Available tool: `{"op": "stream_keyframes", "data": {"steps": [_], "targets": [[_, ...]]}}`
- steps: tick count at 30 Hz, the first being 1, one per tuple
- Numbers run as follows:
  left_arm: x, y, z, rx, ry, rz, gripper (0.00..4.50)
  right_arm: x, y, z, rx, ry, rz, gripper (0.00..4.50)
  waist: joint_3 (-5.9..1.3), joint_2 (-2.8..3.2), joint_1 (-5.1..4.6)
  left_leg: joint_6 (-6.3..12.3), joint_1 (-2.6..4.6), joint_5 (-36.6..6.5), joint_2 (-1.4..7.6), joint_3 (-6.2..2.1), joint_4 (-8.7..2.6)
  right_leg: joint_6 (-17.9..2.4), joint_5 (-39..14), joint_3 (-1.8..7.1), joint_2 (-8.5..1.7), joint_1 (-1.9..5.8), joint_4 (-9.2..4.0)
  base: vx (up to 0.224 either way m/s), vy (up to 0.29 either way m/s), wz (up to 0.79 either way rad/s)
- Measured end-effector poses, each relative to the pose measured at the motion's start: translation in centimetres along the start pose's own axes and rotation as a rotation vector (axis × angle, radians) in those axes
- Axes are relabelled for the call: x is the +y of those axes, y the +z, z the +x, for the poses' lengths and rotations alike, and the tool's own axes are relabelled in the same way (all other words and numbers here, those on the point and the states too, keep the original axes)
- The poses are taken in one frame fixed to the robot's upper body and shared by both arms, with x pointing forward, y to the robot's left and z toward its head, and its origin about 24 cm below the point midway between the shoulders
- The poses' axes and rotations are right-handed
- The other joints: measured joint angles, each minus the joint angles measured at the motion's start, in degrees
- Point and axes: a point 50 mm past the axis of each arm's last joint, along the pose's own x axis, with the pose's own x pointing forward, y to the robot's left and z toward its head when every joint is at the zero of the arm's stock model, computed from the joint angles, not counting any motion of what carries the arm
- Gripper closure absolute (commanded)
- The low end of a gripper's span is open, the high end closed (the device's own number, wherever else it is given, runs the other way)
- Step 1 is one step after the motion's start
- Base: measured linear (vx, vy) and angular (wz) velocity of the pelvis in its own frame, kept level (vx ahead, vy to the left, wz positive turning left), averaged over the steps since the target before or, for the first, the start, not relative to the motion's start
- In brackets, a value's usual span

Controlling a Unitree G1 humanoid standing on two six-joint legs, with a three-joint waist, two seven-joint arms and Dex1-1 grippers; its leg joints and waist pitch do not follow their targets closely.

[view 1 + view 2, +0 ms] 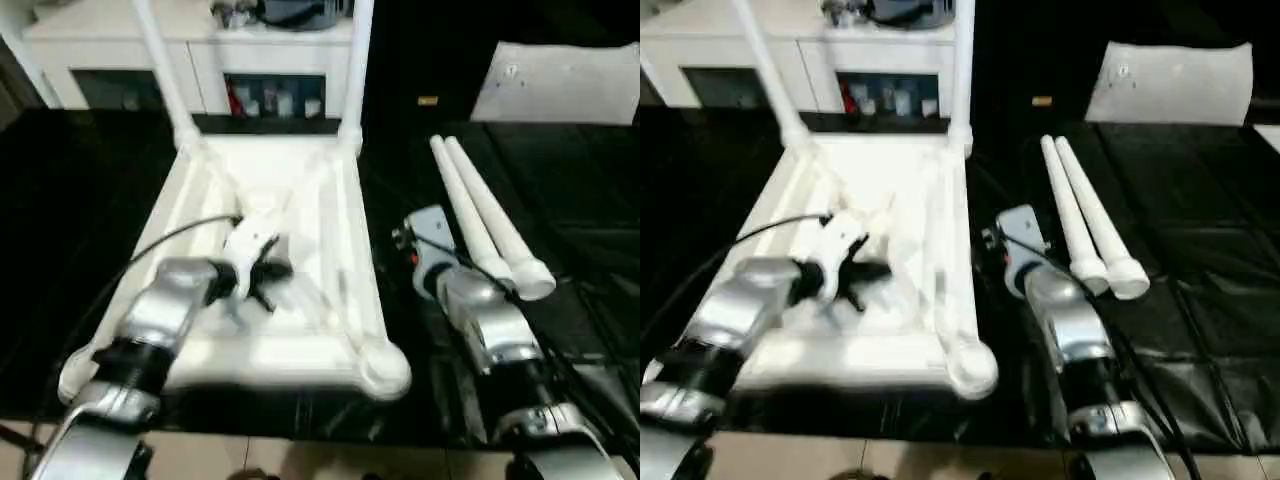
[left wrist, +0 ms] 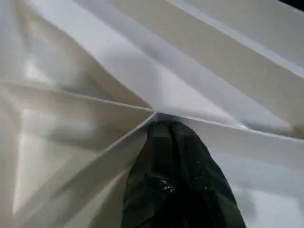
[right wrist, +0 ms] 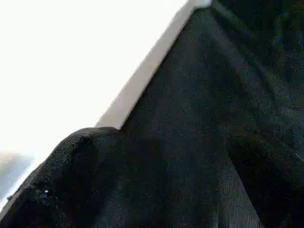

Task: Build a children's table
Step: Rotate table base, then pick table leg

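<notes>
A: Children's table (image 1: 345,215) lies inverted on the black tabletop (image 1: 60,210); two legs (image 1: 160,60) seated at the far corners, two spare legs (image 1: 1085,215) side by side on the right.

B: Handling?

A: Probably light, stiff, slippery plastic; grip a leg mid-shaft. Left hand (image 2: 173,142) closed, empty, over the ribs. Right hand (image 3: 156,161) wide open, empty, beside the rim.

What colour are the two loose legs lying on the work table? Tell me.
White. The two loose legs lie side by side on the black work table; right eye view shows them best.
</notes>
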Motion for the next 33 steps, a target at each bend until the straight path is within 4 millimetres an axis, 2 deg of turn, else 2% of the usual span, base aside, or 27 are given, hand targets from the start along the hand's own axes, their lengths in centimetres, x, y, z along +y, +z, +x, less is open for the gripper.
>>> {"op": "stream_keyframes", "data": {"steps": [6,8,9,11,14,17,19,22,26,33], "targets": [[-0.3,3.1,0.7,-0.177,0.03,0.025,4.47,0.2,3.4,0.5,-0.11,0.017,-0.005,0.0,0.02,0.04,0.22,0.39,-0.38,0.12,0.01,-0.01,0.0,-0.27,0.15,-0.03,-0.01,-0.2,-0.11,0.0,0.0,0.0],[-0.3,4.1,0.1,-0.245,0.025,0.042,4.47,-1.1,5.0,0.6,-0.146,-0.059,0.011,0.0,0.02,0.04,0.17,0.42,-0.41,0.11,0.01,-0.01,0.0,-0.28,0.15,0.0,-0.02,-0.24,-0.12,0.0,0.0,0.0],[-0.4,4.3,-0.2,-0.265,0.022,0.057,4.29,-1.7,5.6,0.6,-0.156,-0.096,0.009,0.0,0.02,0.04,0.12,0.43,-0.4,0.1,0.01,0.0,0.0,-0.28,0.14,-0.01,-0.02,-0.24,-0.12,0.0,0.0,0.0],[-0.5,4.1,-1.2,-0.275,0.012,0.105,4.29,-3.0,6.3,0.7,-0.131,-0.165,0.002,0.0,0.01,0.06,0.01,0.42,-0.35,0.1,0.01,0.0,-0.05,-0.32,0.09,-0.02,-0.01,-0.25,-0.08,0.0,0.0,0.0],[-1.3,3.5,-2.3,-0.279,-0.035,0.128,3.9,-4.4,5.7,1.0,0.001,-0.224,0.025,0.0,0.03,0.09,-0.19,0.37,-0.35,0.11,0.02,0.0,-0.06,-0.34,0.05,-0.02,-0.01,-0.29,-0.01,0.0,0.0,0.0],[-2.4,3.5,-3.3,-0.284,-0.088,0.16,3.8,-5.1,4.4,1.3,0.147,-0.244,0.051,0.0,0.06,0.13,-0.24,0.3,-0.34,0.11,0.02,0.0,-0.04,-0.38,0.07,-0.02,0.0,-0.3,0.06,0.0,0.0,0.0],[-3.2,3.5,-4.5,-0.293,-0.127,0.178,3.56,-5.5,4.1,1.5,0.191,-0.253,0.061,0.0,0.07,0.11,-0.27,0.15,-0.34,0.04,0.02,0.02,-0.01,-0.38,0.07,0.0,0.0,-0.32,0.14,0.0,0.0,0.0],[-4.5,3.7,-5.7,-0.301,-0.183,0.2,3.32,-7.0,4.0,1.1,0.21,-0.298,0.073,0.0,0.09,0.08,-0.04,0.01,-0.34,-0.01,0.02,0.03,0.02,-0.4,0.07,-0.01,-0.01,-0.33,0.17,0.0,0.0,0.0],[-5.7,3.9,-6.0,-0.292,-0.237,0.21,2.98,-7.5,4.2,1.2,0.225,-0.32,0.072,0.0,0.12,0.0,-0.08,0.0,-0.29,-0.01,0.04,0.03,0.11,-0.15,-0.07,0.0,-0.01,-0.3,0.24,0.0,0.0,0.0],[-6.4,4.3,-6.4,-0.29,-0.253,0.203,2.4,-8.9,3.1,0.6,0.285,-0.371,0.093,0.0,0.12,0.0,-0.23,-0.01,-0.3,-0.01,0.04,0.03,0.24,-0.17,-0.12,0.03,-0.01,-0.34,0.51,0.0,0.0,0.0]]}}
